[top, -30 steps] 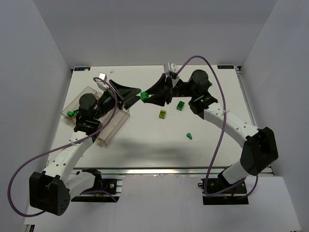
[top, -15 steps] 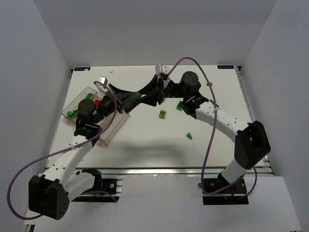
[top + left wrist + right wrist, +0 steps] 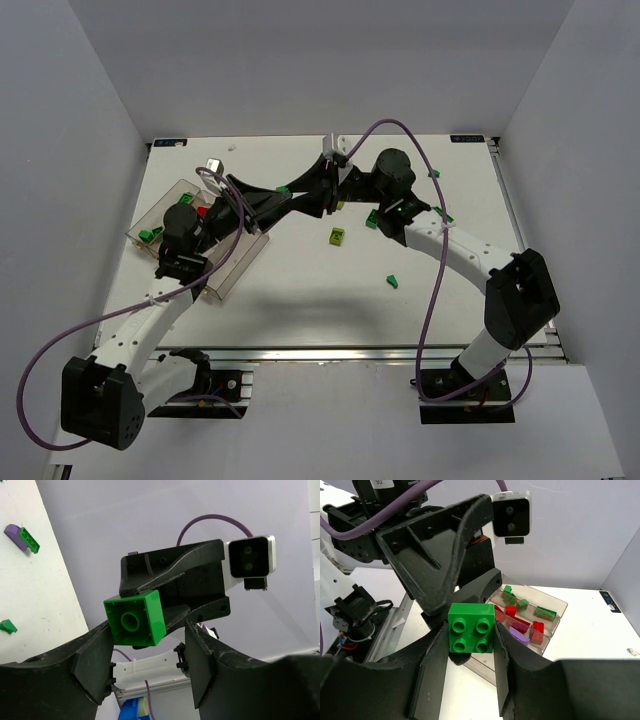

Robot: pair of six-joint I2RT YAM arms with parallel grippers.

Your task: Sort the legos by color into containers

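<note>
Handover is happening in the air, toward 11 o'clock from the middle of the surface (image 3: 300, 295). My right hand (image 3: 471, 645) is pinching the green brick (image 3: 471, 628) by two of its sides. My left hand (image 3: 147, 647) is narrowing around the same brick, closer than a moment ago, but it is still spread because one finger is not touching yet. Once it is gripping, I am expecting to carry the brick to the tray (image 3: 226, 284) at 9 o'clock.

White flat bench (image 3: 300, 290), matte. Plain pale lilac-grey walls (image 3: 320, 60) close it in on three sides. Silver aluminium rail (image 3: 330, 355) runs along the near edge. Small blue-printed label (image 3: 168, 142) at far-left corner, a second label (image 3: 467, 139) at far-right. Tiny white scrap (image 3: 232, 146) lies near the first.
</note>
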